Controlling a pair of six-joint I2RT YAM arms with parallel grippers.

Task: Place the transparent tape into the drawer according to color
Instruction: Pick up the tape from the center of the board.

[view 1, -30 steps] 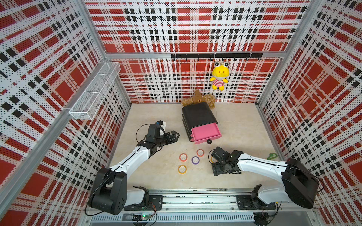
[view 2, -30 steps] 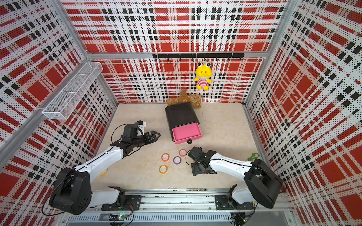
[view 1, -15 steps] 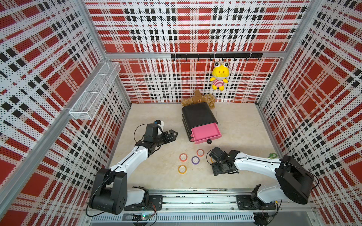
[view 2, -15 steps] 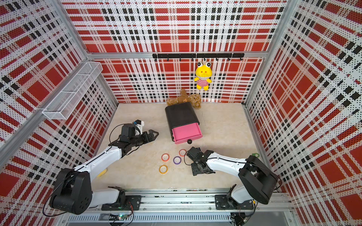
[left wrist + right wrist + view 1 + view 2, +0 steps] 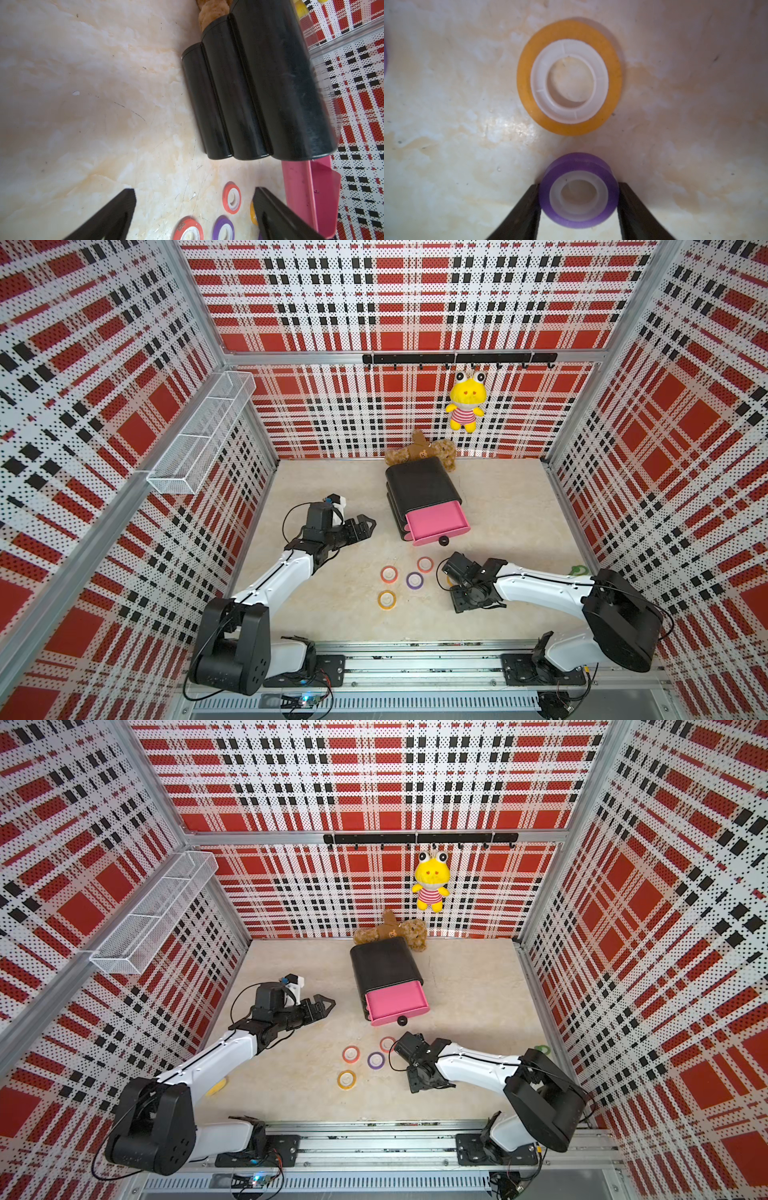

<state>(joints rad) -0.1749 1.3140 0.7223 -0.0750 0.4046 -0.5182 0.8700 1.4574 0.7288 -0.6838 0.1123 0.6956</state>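
1. Gripping purple ring (image 5: pixel 577 162) with right gripper (image 5: pixel 578 185), pinched from both sides. Low over tabletop (image 5: pixel 446 166); cannot tell if lifted clear.
2. Holding left gripper (image 5: pixel 193 190) spread wide with nothing between its fingers, parked beside black cabinet (image 5: pixel 249 93).
3. To do this step well, probably: squeeze across full width of ring, keep it flat and centred between fingers, and lift straight up before any sideways travel. Avoid nudging orange ring (image 5: pixel 569 124) lying just ahead of fingertips.
4. Then probably carry to pulled-out pink drawer (image 5: pixel 436 522), near and beyond right gripper. Release low, to avoid bounce or roll-out.
5. Tape count, all views together: six.
   - Two purple: one in the pinch, second purple ring (image 5: pixel 414 580) just beside right gripper.
   - Two red: red ring (image 5: pixel 389 573), second red ring (image 5: pixel 425 564).
   - Two orange: one ahead of fingertips, second orange ring (image 5: pixel 386 600) further off.
6. Other counts: one cabinet, three tiers, one drawer pulled out with nothing seen inside, two grippers.
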